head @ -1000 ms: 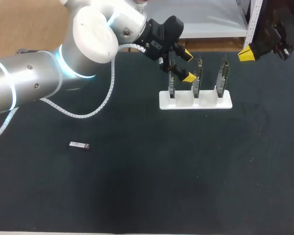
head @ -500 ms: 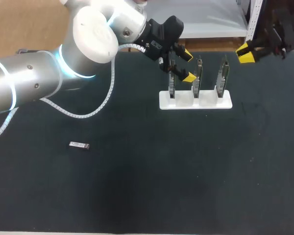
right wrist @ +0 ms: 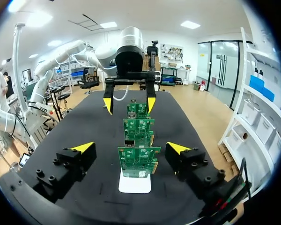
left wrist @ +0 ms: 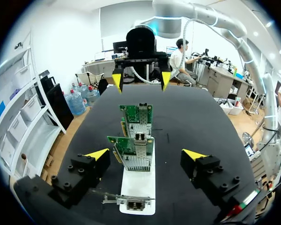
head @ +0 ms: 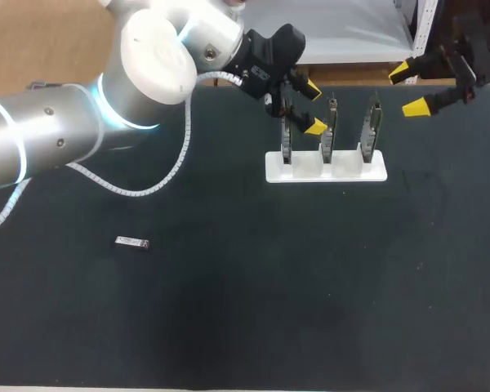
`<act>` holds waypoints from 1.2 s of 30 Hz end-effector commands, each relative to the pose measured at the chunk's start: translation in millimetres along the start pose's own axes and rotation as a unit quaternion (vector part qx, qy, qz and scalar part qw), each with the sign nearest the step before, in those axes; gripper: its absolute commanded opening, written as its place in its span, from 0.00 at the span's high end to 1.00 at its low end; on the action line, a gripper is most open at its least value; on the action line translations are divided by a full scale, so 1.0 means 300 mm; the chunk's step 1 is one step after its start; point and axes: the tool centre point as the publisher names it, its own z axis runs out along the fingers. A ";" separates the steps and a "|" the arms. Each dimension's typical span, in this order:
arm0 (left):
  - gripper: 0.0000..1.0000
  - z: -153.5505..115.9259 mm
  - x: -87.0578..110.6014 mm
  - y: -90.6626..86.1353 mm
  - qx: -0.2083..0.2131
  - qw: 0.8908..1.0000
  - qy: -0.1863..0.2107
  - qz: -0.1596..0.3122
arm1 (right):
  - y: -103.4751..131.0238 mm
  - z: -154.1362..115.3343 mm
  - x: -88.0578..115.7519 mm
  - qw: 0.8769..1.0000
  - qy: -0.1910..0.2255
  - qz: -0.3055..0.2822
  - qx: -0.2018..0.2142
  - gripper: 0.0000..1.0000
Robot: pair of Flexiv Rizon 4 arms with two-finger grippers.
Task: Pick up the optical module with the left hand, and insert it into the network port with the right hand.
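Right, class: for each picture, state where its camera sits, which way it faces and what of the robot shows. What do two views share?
Head view: above and behind, looking down on the table; left arm, left claw, right claw.
Left wrist view: left wrist, facing along the card rack toward the right claw; own claw.
Right wrist view: right wrist, facing along it toward the left claw; own claw.
Shared: wrist views both show the rack.

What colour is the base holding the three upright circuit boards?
White; the base shows best in the head view.
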 end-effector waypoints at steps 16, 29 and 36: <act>0.00 -0.348 -0.044 -0.033 -0.102 0.993 -0.021 0.059 | 0.003 0.001 -0.001 1.000 0.000 0.000 0.001 0.00; 0.00 -0.634 0.298 -0.106 -0.176 0.960 0.176 0.127 | 0.003 0.001 -0.001 1.000 0.000 0.000 0.001 0.00; 0.00 -0.765 0.487 -0.145 -0.173 0.939 0.280 0.106 | 0.003 0.001 -0.001 1.000 0.000 0.000 0.001 0.00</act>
